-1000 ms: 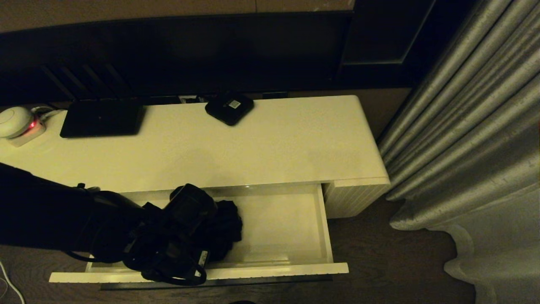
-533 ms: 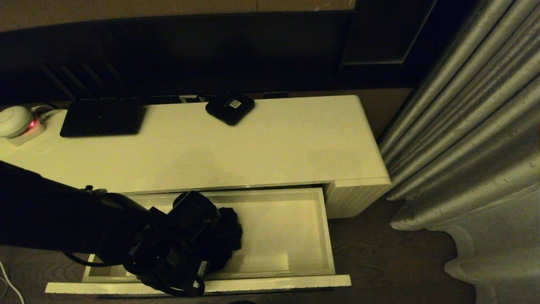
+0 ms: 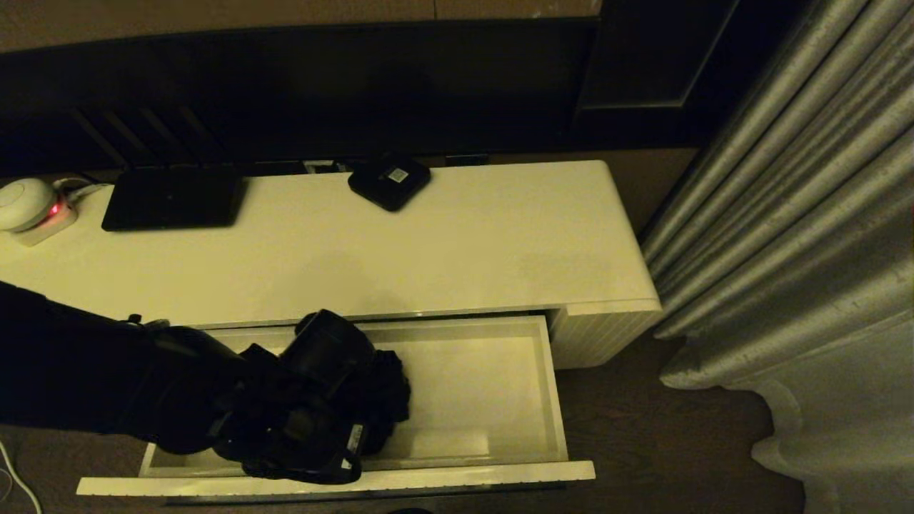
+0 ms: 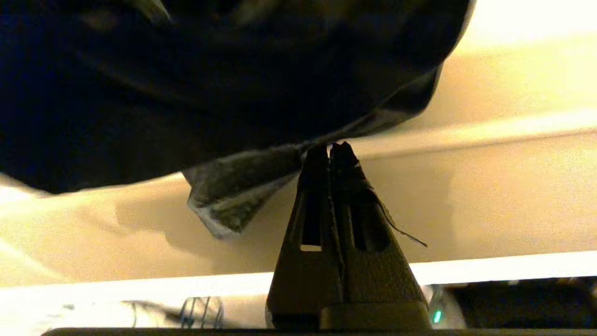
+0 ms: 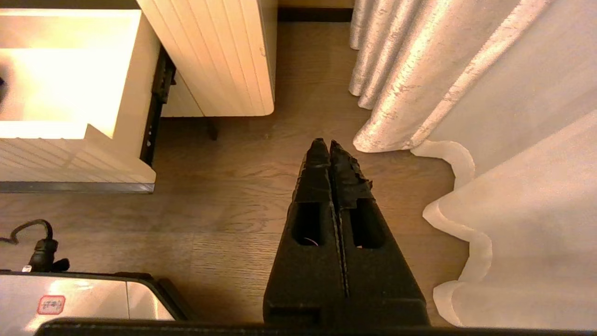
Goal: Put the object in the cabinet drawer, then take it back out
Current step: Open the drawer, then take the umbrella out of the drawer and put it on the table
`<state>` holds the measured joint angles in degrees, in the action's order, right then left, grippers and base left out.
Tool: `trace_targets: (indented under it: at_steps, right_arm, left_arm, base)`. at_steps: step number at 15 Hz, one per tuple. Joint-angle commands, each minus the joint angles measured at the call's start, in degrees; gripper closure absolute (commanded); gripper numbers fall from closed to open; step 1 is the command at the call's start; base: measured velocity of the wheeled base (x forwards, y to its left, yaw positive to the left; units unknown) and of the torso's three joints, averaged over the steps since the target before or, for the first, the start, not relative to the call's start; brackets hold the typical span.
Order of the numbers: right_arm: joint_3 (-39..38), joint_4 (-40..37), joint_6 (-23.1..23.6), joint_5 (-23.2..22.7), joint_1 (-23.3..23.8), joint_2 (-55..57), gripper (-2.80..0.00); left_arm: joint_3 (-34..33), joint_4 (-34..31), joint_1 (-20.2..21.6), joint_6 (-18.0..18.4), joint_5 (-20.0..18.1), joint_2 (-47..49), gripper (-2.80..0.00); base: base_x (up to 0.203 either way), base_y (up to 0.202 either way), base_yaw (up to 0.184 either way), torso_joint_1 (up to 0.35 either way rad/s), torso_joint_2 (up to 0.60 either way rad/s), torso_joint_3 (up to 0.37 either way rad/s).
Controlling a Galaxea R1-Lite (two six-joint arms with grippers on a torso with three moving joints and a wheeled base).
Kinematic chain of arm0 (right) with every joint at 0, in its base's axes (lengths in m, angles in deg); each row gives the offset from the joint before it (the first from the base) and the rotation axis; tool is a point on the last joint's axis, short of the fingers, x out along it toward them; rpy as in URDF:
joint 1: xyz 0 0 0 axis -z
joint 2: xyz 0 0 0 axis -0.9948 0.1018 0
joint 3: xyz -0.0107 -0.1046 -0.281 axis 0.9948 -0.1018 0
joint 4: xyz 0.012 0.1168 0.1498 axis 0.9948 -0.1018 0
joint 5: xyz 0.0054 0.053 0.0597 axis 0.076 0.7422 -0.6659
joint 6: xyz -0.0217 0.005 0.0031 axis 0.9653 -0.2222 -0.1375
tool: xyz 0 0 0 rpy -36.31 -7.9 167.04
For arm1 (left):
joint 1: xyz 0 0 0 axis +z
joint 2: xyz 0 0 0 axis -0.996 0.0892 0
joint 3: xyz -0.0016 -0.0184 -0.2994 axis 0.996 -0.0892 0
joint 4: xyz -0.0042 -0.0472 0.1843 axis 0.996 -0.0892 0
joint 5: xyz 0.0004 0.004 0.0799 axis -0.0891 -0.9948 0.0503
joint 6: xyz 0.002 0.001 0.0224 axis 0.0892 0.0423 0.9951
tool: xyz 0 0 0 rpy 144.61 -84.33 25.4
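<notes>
Head view: left gripper [image 3: 335,400], jaws pinched on fabric of the black bunched folding umbrella [image 3: 382,396], inside the open cream-white ribbed cabinet drawer [image 3: 514,385]. Placement looks done or nearly so; retrieval apparently remains. Right gripper [image 5: 330,148] parked, closed.

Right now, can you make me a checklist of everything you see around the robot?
Surface: cream cabinet top, mostly bare.
Job's things: drawer open; black umbrella inside, at its left part.
Clutter: flat black device, small black box, white round gadget with red light.
Claws: left claw shut, pinching umbrella fabric; right claw shut, idle over the floor.
Cables: black cord on floor.
Surroundings: grey curtain, wood floor.
</notes>
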<state>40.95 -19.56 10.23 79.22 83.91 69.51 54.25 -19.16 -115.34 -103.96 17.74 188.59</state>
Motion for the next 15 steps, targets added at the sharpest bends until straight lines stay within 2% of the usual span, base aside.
trace_targets:
  at_steps: [1, 4, 5, 6, 7, 9, 13, 15]
  right_arm:
    - [-0.09, 0.02, -0.01, -0.02, -0.02, -0.02, 0.0]
    - [-0.09, 0.02, -0.01, -0.02, -0.02, -0.02, 0.0]
    - [-0.09, 0.02, -0.01, -0.02, -0.02, -0.02, 0.0]
    - [-0.09, 0.02, -0.01, -0.02, -0.02, -0.02, 0.0]
    - [-0.09, 0.02, -0.01, -0.02, -0.02, -0.02, 0.0]
    - [-0.09, 0.02, -0.01, -0.02, -0.02, -0.02, 0.0]
    - [-0.09, 0.02, -0.01, -0.02, -0.02, -0.02, 0.0]
    - [-0.09, 0.02, -0.01, -0.02, -0.02, -0.02, 0.0]
  left_arm:
    - [1.06, 2.04, -0.06, -0.1, 0.6, -4.6, 0.0]
    - [1.94, 3.01, -0.04, 1.56, 1.47, -8.27, 0.0]
    - [2.03, 2.98, -0.04, 3.41, 1.93, -8.88, 0.0]
    - [1.94, 3.02, -0.04, 8.03, 2.32, -9.81, 0.0]
    - [1.73, 3.02, -0.04, 13.36, 2.5, -10.79, 0.0]
    - [1.07, 2.96, 0.05, 26.91, 2.64, -13.36, 0.0]
    - [-0.23, 2.85, 1.53, 56.82, 2.09, -15.63, 0.0]
    - [-0.75, 2.83, 1.81, 68.15, 1.95, -15.87, 0.0]
  base:
    - [0.0, 0.0, 0.0, 0.0, 0.0, 0.0]
    - [0.0, 0.0, 0.0, 0.0, 0.0, 0.0]
    - [0.0, 0.0, 0.0, 0.0, 0.0, 0.0]
    - [0.0, 0.0, 0.0, 0.0, 0.0, 0.0]
    - [0.0, 0.0, 0.0, 0.0, 0.0, 0.0]
    - [0.0, 0.0, 0.0, 0.0, 0.0, 0.0]
    - [0.0, 0.0, 0.0, 0.0, 0.0, 0.0]
    - [0.0, 0.0, 0.0, 0.0, 0.0, 0.0]
